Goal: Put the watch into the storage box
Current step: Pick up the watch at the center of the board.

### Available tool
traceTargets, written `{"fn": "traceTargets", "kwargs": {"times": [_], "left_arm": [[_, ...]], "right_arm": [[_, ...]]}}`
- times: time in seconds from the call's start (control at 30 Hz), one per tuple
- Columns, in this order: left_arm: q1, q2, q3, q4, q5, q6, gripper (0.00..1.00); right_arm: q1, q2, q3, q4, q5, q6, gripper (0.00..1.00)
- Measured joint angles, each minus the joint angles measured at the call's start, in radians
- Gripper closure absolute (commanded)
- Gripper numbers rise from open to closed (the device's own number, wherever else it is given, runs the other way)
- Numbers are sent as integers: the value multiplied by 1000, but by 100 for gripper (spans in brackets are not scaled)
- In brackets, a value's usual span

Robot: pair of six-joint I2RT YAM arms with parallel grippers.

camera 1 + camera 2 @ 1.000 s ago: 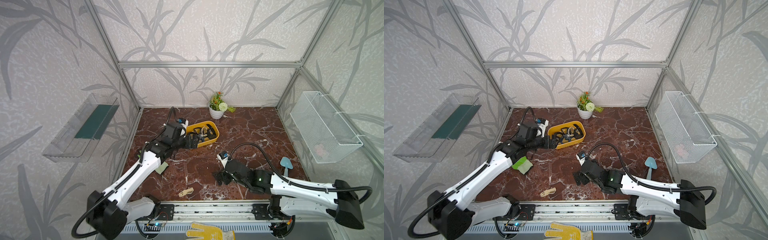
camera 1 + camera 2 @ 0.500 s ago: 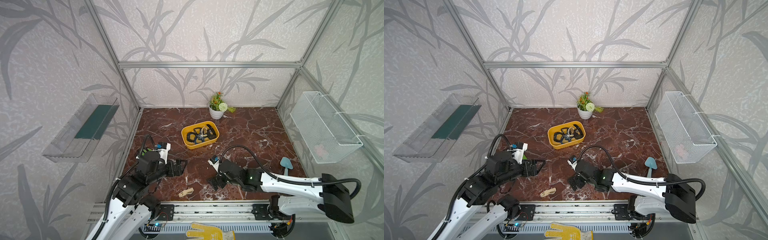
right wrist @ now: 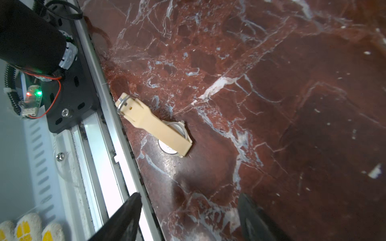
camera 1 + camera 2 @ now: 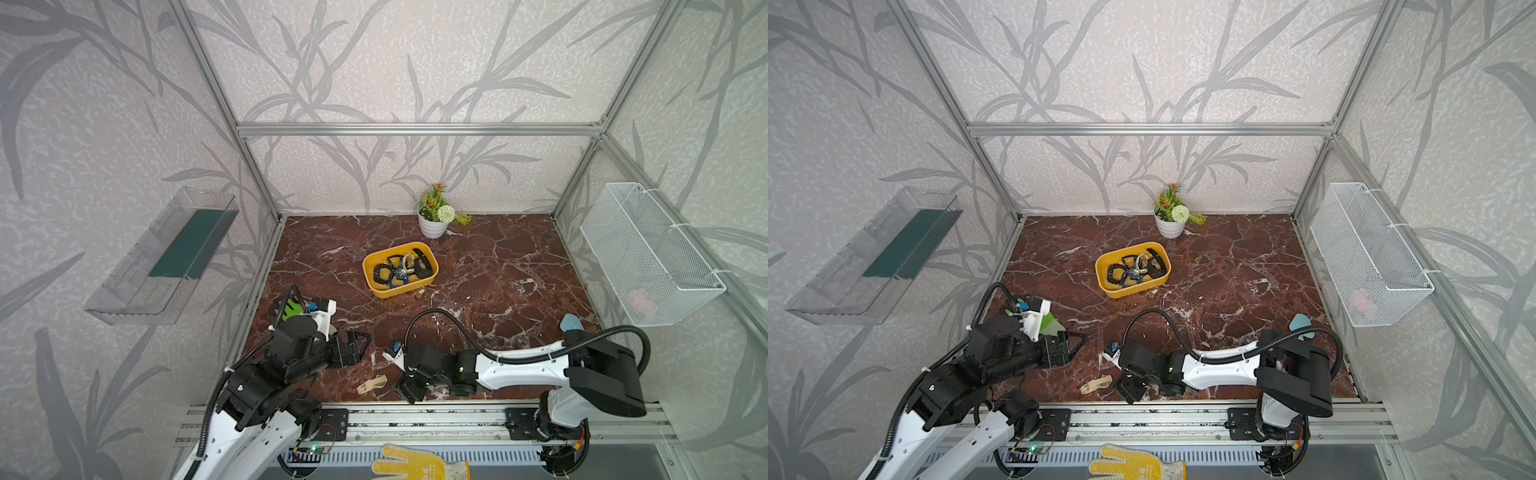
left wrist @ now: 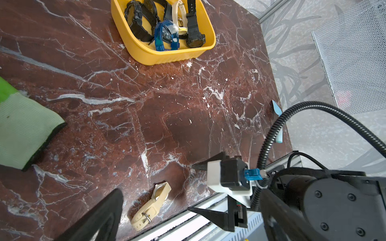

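Watch (image 4: pixel 372 383) (image 3: pixel 154 125) with a beige strap lies flat on the marble table (image 4: pixel 498 270). It is well apart from the storage box (image 4: pixel 376 286) (image 5: pixel 158 58), on the box's near side toward the robot's bases. Its strap is folded over the round case, and the buckle end points away from the box.

The right arm reaches low and nearly level across the table on that same near side of the box. Its wrist dips so that the right gripper (image 4: pixel 405 384) (image 3: pixel 188 196) points at the watch. The jaws stand apart with nothing between them. The watch lies just ahead of the fingertips (image 5: pixel 193 165), not yet inside the gap and not touched.

The left arm is folded back with its elbow raised. The left gripper (image 4: pixel 365 345) (image 4: pixel 1077 343) hangs above the table with its jaws spread wide and empty, aimed roughly along the box's near side.

Inside the yellow box lie several watches: black ones, a blue one (image 5: pixel 166 35) and a pale one. A green and white glove (image 5: pixel 20 129) lies by the left arm, off the box's near left corner. A potted plant (image 4: pixel 432 216) stands just beyond the box's far side. A light-blue tool (image 4: pixel 569 322) lies far to the box's right. Bare marble lies between the watch and the box, with both arms' pincers hanging near that stretch.
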Motion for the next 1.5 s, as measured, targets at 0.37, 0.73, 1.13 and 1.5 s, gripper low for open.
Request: {"fn": "traceTargets", "kwargs": {"times": [0.37,0.73,1.13,1.5], "left_arm": [[-78,-72,-1,-61,-68,-54,1],[-82,-80,-1,-72,-77,-68,1],[-82,-81,-1,-72,-79,-70,1],[-82,-81,-6,-67,-79,-69,1]], "right_arm": [[4,132,65,85,-53,-26,28],[4,239,154,108,-60,-32,40],[5,286,220,71,60,20,55],[0,286,222,39,175,58,68]]}}
